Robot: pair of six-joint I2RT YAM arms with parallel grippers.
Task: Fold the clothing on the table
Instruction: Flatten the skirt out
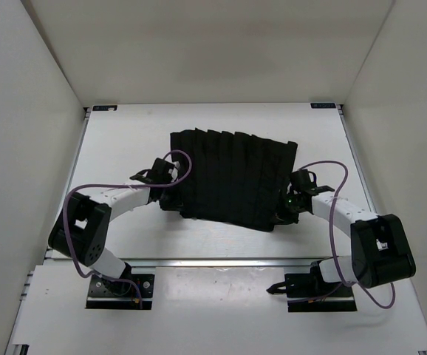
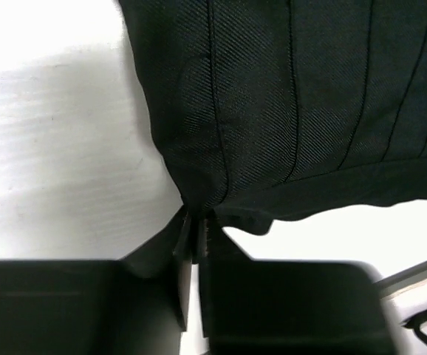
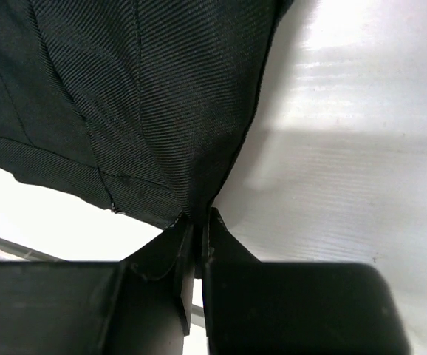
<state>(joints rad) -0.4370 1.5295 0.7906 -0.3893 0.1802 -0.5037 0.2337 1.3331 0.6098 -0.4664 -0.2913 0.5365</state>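
Overhead, skirt [image 1: 232, 177] lies on table [image 1: 125, 140] w/ jaw tips hidden; wrist cams show left gripper [image 2: 193, 235] & right gripper [image 3: 197, 225] each pinched onto a near corner.

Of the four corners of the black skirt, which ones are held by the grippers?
The two near corners of the skirt: the left gripper pinches the left one, the right gripper the right one. The two far corners lie free.

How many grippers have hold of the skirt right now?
2. The left gripper pinches the skirt's near left corner; the right gripper pinches its near right corner.
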